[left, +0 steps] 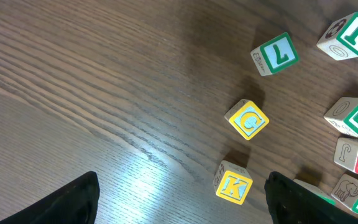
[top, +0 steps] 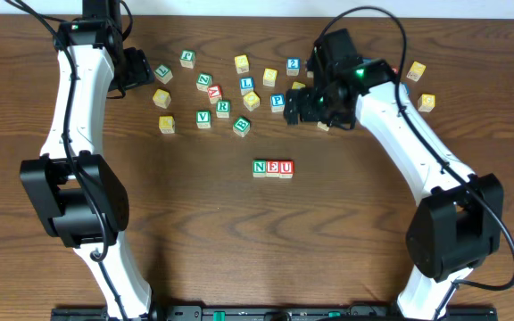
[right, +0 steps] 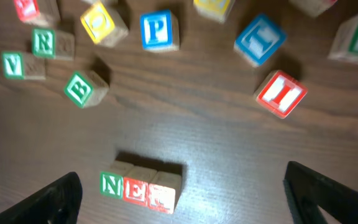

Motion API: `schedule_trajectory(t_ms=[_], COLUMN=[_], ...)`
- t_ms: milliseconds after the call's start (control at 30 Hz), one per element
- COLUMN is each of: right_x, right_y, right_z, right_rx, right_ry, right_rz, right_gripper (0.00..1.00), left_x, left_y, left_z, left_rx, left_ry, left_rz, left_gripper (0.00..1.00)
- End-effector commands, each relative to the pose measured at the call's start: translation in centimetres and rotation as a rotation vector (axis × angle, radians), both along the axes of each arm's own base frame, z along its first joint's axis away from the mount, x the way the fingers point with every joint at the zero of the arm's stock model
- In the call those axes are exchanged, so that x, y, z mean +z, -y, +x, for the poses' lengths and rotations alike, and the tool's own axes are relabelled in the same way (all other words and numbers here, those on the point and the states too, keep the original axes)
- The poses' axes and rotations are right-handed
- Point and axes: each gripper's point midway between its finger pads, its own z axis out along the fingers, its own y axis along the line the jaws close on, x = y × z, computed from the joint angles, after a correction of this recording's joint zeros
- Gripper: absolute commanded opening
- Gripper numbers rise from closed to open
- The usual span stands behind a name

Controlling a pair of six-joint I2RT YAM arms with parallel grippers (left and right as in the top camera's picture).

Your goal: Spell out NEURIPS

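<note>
Three cubes reading N, E, U [top: 273, 168] stand in a touching row at mid-table, with green N [right: 112, 185] at its left end. My right gripper [top: 303, 107] hovers behind the row, open and empty [right: 188, 196], its dark fingers [right: 58, 199] on either side in the right wrist view. Loose behind the row lie green R [right: 44, 41], blue P [right: 159, 29] and red I [right: 281, 93]. My left gripper [top: 139, 69] is open at the far left [left: 188, 205], above a yellow K cube [left: 234, 182] without touching it.
Other loose cubes lie across the back: green V [right: 12, 64], green B [right: 79, 89], blue L [right: 260, 38], yellow G [left: 247, 119], green L [left: 275, 54], and two yellow ones at the far right [top: 426, 102]. Bare wood [top: 266, 241] fills the front.
</note>
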Motion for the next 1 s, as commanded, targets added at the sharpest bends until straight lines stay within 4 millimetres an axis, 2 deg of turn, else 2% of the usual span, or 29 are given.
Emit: schedule_trajectory(t_ms=[0,233,533,967], right_x=[0.8,1.9,4.7,4.4], right_y=[0.9,1.1,0.7,1.5], right_z=[1.2,1.9,3.2,2.7], right_rx=[-0.022,0.01,0.026,0.013], right_ry=[0.023,0.049,0.122,0.099], right_rz=[0.009,0.046,0.06,0.021], right_gripper=[0.99,0.87,0.84,0.84], left_x=[-0.9,-0.9,-0.9,-0.9], left_y=[-0.2,-0.2,-0.2,-0.2], left_z=[-0.3,-0.3,-0.3,-0.3], left_rx=[0.008,0.008,0.008,0.008], left_ry=[-0.026,-0.026,-0.026,-0.026], left_rz=[0.005,0.005,0.005,0.005], left_gripper=[0.84,0.84,0.84,0.84])
